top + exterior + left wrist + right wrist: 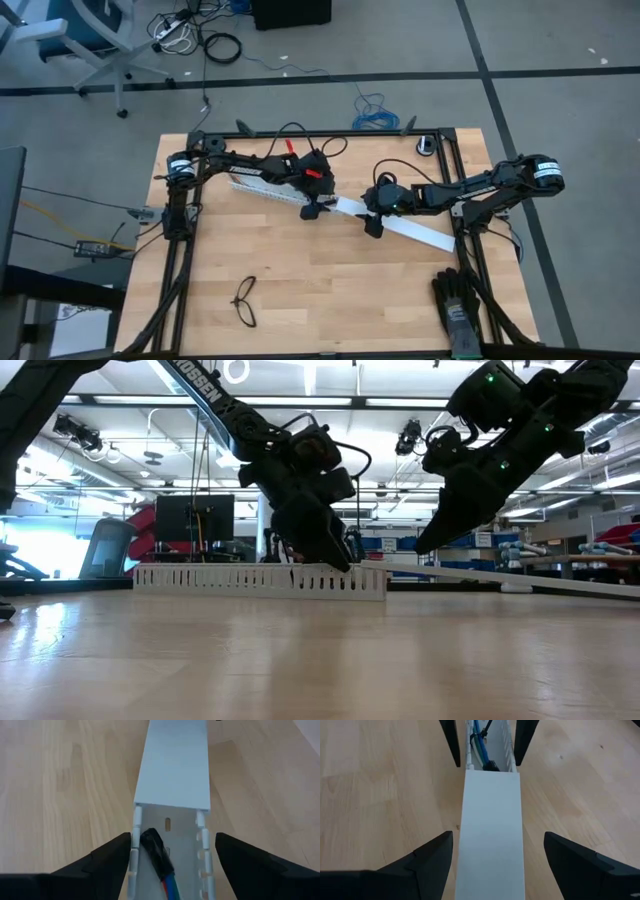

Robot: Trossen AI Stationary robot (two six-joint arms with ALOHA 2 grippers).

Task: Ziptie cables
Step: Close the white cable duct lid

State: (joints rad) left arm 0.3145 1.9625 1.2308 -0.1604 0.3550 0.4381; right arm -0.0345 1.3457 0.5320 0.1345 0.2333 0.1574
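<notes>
The cables (159, 857) lie inside the slotted white duct (170, 845), their dark end just short of the flat white cover (492, 827). The left gripper (172, 855) straddles the duct with fingers spread, grasping nothing; the right gripper (495, 852) likewise straddles the cover, open and empty. A ziptie is visible around the cables; better to keep both centred and avoid nudging the duct

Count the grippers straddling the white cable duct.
2. The left gripper is open around the slotted duct where the cables' dark end lies. The right gripper is open around the duct's lid farther along. Neither is shut on it.
</notes>
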